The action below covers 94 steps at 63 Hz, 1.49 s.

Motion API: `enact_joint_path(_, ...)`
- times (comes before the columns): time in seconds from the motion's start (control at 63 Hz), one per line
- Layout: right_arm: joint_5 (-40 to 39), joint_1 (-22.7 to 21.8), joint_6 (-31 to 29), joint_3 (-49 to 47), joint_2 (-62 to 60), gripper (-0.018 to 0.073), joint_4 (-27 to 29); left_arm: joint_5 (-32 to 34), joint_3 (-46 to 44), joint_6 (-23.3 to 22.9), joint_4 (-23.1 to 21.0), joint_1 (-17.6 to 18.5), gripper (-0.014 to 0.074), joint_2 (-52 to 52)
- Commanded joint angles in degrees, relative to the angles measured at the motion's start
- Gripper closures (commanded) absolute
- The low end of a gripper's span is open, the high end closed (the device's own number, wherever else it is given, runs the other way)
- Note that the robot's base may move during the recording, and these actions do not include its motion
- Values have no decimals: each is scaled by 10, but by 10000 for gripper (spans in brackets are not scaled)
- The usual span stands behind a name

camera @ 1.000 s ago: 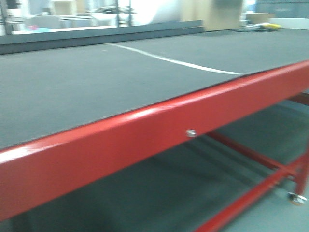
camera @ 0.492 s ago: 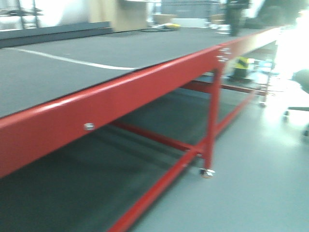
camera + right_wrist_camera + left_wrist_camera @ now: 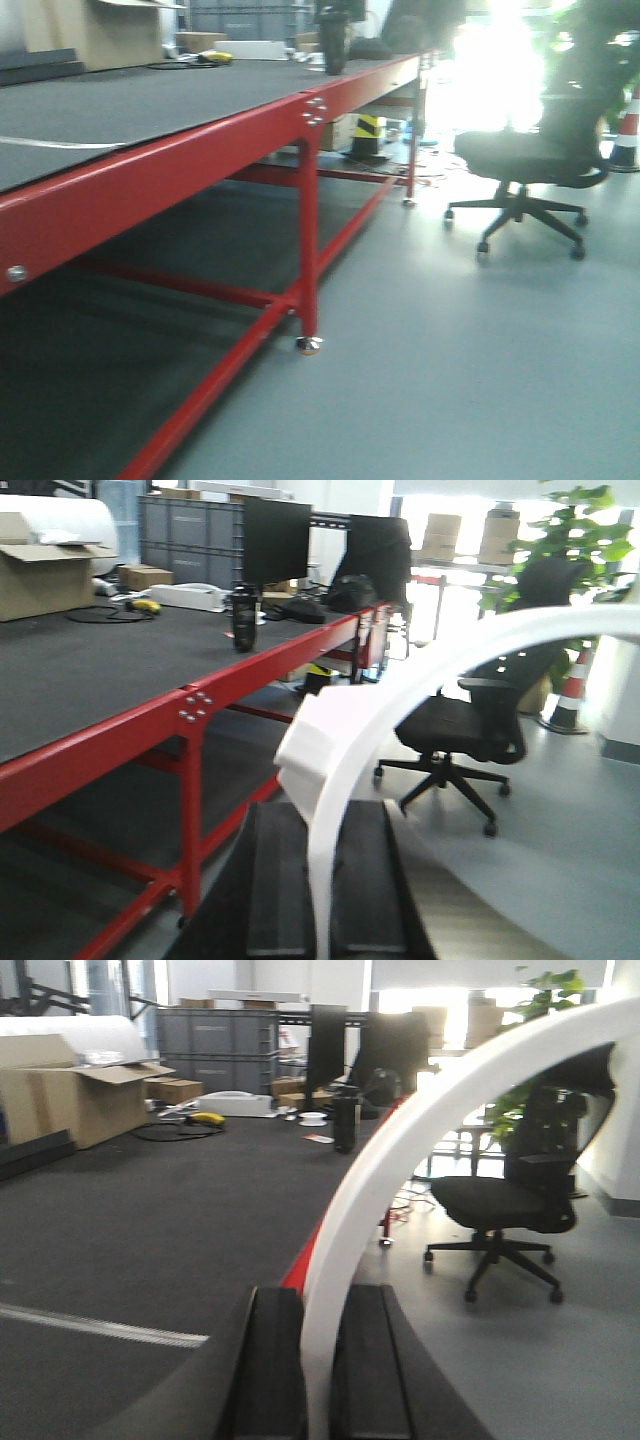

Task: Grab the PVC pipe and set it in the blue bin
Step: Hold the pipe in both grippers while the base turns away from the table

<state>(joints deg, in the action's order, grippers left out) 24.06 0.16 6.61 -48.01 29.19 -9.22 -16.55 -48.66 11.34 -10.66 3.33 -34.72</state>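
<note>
The left tool (image 3: 318, 1300) is clamped on the PVC pipe (image 3: 395, 1150), which arcs up toward 2 o'clock. The right tool (image 3: 322, 815) is likewise clamped on PVC pipe (image 3: 345, 750); whether this is one piece or two, I cannot tell. In the left wrist view the dark-topped counter (image 3: 150, 1220) fills 9 o'clock. It carries a cardboard box (image 3: 70, 1100) at 10 and a dark bottle (image 3: 345, 1125) at 12. An office chair (image 3: 500, 1200) stands on the floor at 3.
</note>
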Motion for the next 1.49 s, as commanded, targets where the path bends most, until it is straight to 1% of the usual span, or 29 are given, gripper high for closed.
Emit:
enact_joint_path(0.0,-14,-1,-3,1,-3,722,-7,13,1,0,-2,4,707,2)
enact_joint_path(1.477,-18,-1,-3,1,-3,722,-6,15,1,0,-2,4,707,2)
